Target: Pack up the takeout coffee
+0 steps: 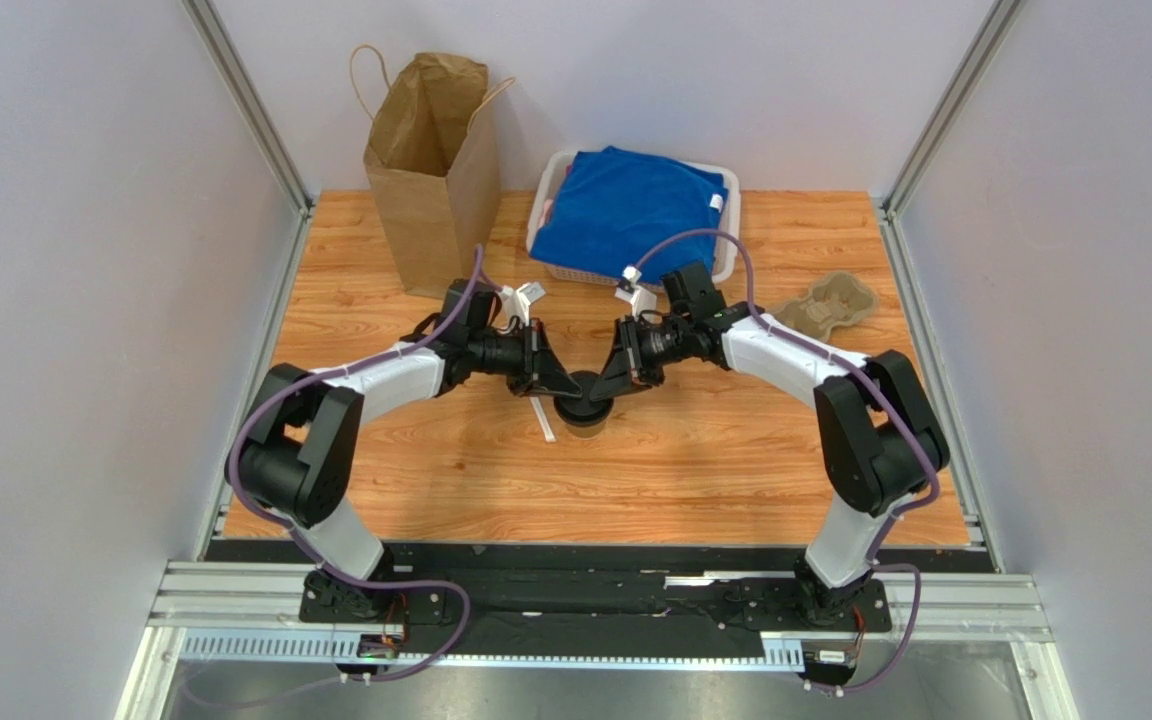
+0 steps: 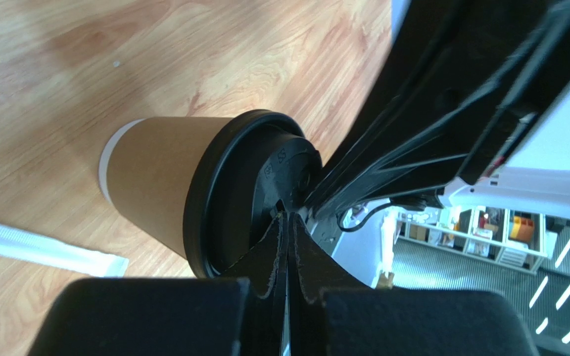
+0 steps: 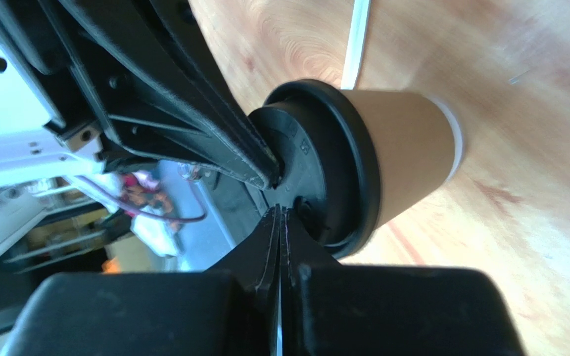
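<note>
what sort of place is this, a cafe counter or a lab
Most likely a robot lab test cell, not a café: a wood-grain table walled by grey panels, a left arm and a right arm bolted to a rail at its near edge, plus a paper bag and lidded coffee cup.

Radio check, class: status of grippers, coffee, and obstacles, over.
Left gripper and right gripper shut, tips on lid. Coffee cup upright on table, not bagged. Wrapped straw beside it.
</note>
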